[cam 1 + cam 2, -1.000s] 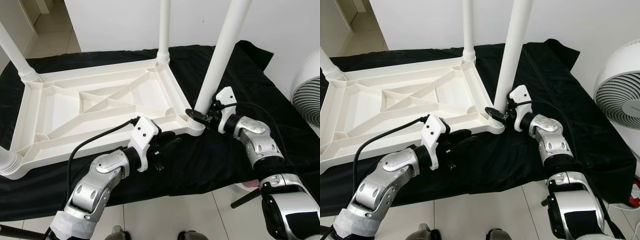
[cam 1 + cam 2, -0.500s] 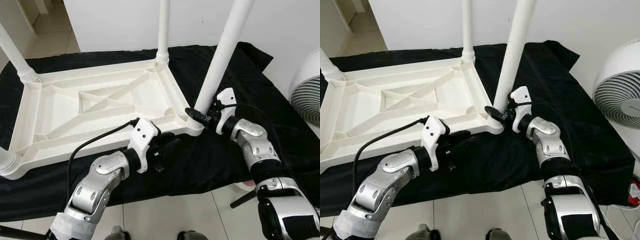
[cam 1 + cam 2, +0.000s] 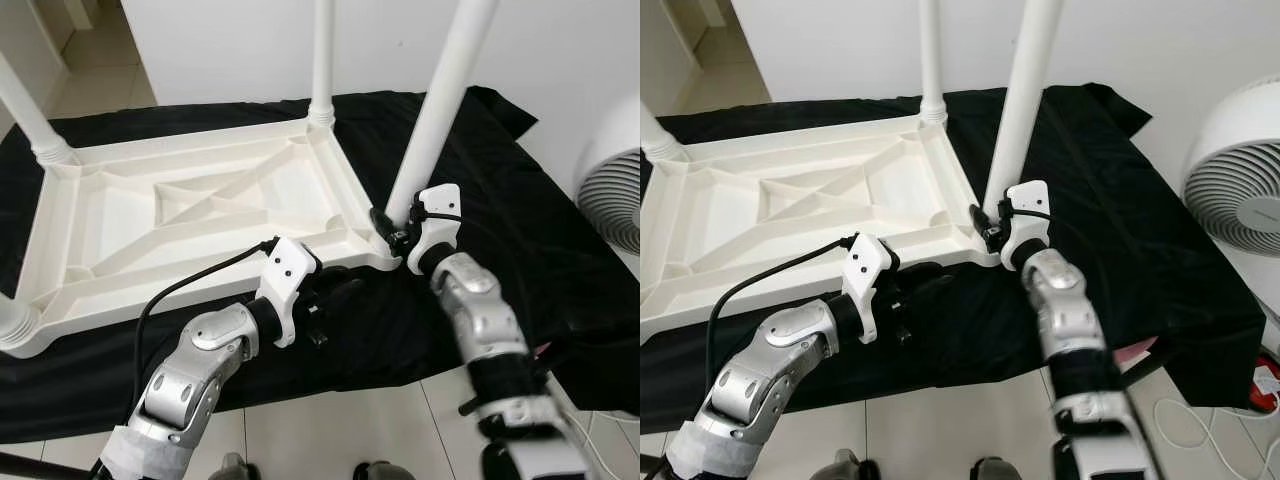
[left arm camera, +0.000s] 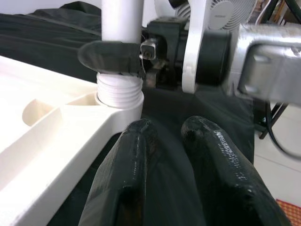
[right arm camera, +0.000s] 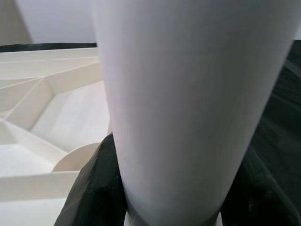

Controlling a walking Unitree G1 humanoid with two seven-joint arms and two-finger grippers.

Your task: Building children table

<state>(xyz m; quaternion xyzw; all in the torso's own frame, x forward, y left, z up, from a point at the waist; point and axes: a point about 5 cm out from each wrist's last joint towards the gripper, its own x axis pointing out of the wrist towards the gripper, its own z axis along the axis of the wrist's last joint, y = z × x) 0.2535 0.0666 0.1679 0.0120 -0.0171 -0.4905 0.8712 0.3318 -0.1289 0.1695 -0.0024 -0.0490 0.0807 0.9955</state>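
Note:
A white children's table top point(image 3: 200, 210) lies upside down on a black cloth point(image 3: 520, 220). White legs stand up from its corners. My right gripper point(image 3: 392, 222) is shut on the near right leg point(image 3: 440, 110), just above the threaded socket at that corner. In the right wrist view the leg point(image 5: 188, 108) is held between the black fingers point(image 5: 94, 188). My left gripper point(image 3: 335, 298) rests low over the cloth by the table's near edge, partly open with nothing in it. In the left wrist view its fingers point(image 4: 127, 174) point at that same leg's base point(image 4: 120, 92).
A white fan point(image 3: 1240, 150) stands at the right, close to the cloth's edge. Another leg point(image 3: 322, 60) rises at the far right corner and one point(image 3: 30, 115) at the far left. Tiled floor point(image 3: 330, 430) lies in front, with a cable point(image 3: 1200, 425) at the right.
My right forearm has swung from the right side round to the front of the leg, the gripper staying clamped at the leg's base. The left arm has stayed still.

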